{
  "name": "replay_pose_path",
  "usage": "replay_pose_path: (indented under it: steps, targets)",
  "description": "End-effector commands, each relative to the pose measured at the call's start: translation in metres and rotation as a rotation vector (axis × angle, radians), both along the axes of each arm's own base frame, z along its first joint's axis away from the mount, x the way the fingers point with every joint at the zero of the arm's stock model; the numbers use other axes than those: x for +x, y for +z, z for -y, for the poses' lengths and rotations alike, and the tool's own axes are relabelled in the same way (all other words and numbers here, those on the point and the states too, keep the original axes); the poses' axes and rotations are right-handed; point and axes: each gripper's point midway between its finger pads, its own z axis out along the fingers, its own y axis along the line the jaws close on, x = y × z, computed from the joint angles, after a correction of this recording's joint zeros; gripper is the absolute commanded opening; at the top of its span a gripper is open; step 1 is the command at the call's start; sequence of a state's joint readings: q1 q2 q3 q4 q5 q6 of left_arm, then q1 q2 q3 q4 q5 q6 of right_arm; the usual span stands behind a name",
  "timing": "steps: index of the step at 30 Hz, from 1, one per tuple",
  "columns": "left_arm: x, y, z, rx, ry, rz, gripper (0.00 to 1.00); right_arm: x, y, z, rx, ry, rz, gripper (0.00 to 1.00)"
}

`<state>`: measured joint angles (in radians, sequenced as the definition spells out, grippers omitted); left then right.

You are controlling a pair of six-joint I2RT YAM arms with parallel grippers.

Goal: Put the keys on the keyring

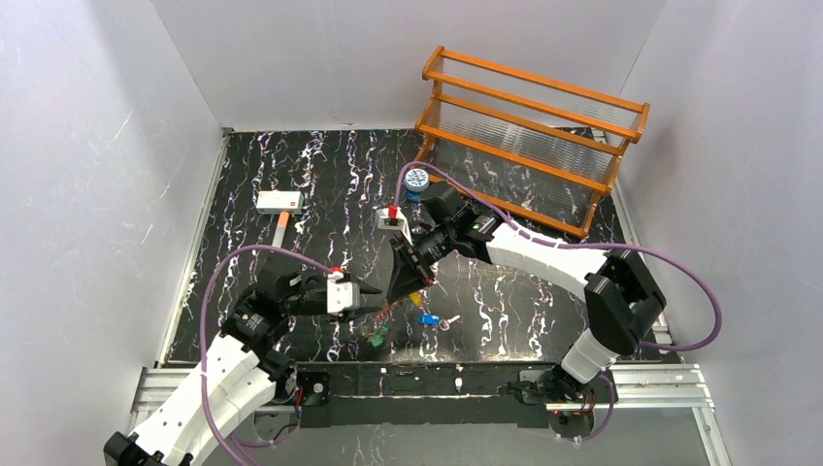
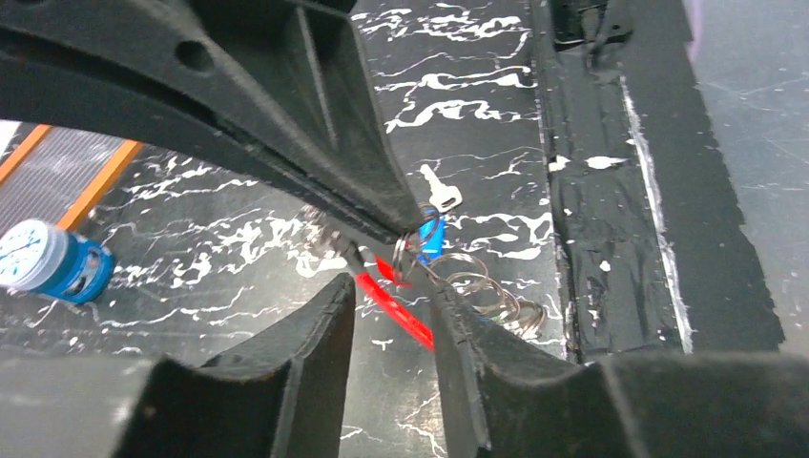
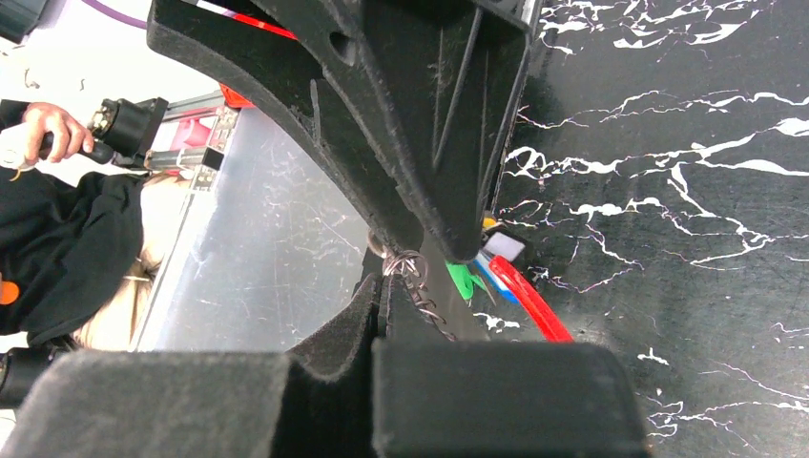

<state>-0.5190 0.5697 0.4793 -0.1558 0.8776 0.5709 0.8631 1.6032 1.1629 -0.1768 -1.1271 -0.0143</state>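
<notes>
The right gripper, jaws pressed together, pinches the keyring steady by the desk's near edge. The left gripper, jaws spread, flanks seemingly 1 red key for threading.

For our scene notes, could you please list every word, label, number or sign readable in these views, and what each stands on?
No text can be read in any view.
On the blue-and-white tin: dark marks on its white lid, too blurred to read.
On the white box: a small reddish mark, too small to read.
</notes>
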Motion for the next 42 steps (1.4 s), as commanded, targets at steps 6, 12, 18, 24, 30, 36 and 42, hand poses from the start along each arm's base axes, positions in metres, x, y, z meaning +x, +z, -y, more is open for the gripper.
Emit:
replay_pose_path:
  steps: [6,12,18,24,30,36,42]
  targets:
    - [-0.013,0.007,0.012,-0.042,-0.135,-0.015,0.24,-0.001,0.024,0.002,0.078,0.021,0.044,0.01]
    - [-0.007,0.011,0.015,-0.074,-0.099,-0.042,0.18,0.0,0.023,0.002,0.072,0.012,0.047,0.01]
    - [-0.002,0.012,0.016,-0.103,-0.054,-0.065,0.1,0.002,0.022,0.001,0.066,-0.003,0.054,0.01]
    - [0.004,0.008,0.012,-0.093,0.004,-0.065,0.21,0.002,0.027,0.002,0.085,-0.022,0.085,0.01]
    - [0.007,0.013,0.011,-0.099,0.023,-0.061,0.15,0.002,0.027,0.002,0.087,-0.022,0.086,0.01]
    - [0.007,0.019,0.011,-0.11,0.025,-0.055,0.0,0.006,0.025,0.001,0.071,-0.059,0.09,0.01]
    - [0.013,0.029,0.008,-0.12,0.091,-0.076,0.0,0.026,0.02,0.001,0.032,-0.21,0.171,0.25]
